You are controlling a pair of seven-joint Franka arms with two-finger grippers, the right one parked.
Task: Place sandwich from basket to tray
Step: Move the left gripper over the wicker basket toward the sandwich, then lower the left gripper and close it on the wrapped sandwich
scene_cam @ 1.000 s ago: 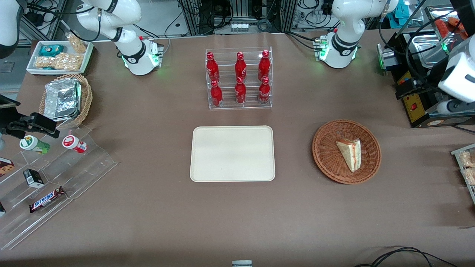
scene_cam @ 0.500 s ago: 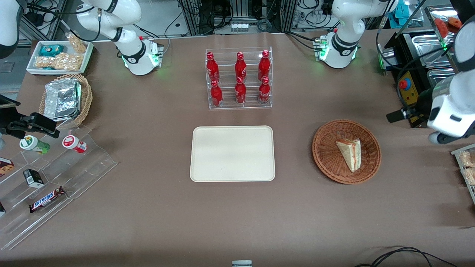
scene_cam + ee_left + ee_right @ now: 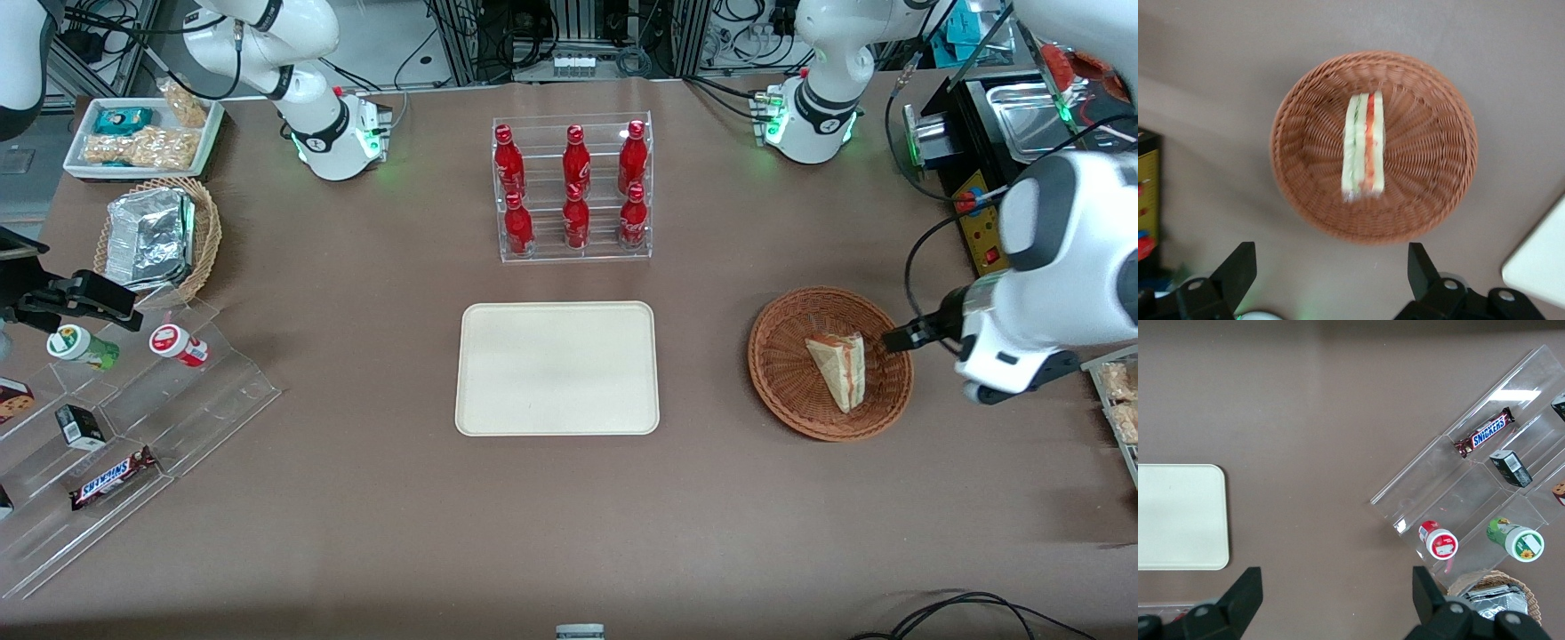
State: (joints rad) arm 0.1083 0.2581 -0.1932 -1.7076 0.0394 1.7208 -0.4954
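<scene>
White bread with an orange and green stripe, that was the sandwich point(image 3: 840, 371), lying in the middle of the basket point(image 3: 788, 384) with nothing touching it. In my wrist view the sandwich point(image 3: 1363, 147) stood on its crust with the cut edge up, its long axis running straight away from the gripper point(image 3: 1331, 277), across the line between the two fingers. So the fingers were set to close on its flat bread faces, I judged, once I brought them forward and down. The gripper was spread wide and held nothing; the wedge looked far narrower than the gap.

From the front, the gripper point(image 3: 902, 339) hung just over the basket rim at the working arm's end, high above the weave. The tray point(image 3: 557, 368) lay well apart toward the middle of the table, bare. A rack of red bottles point(image 3: 573, 185) stood farther from the front camera than the tray.

Against half a second ago, my arm had swung in from the table's edge to the basket rim; a second ago it was out by the black box. Sandwich, basket and tray had not shifted.
</scene>
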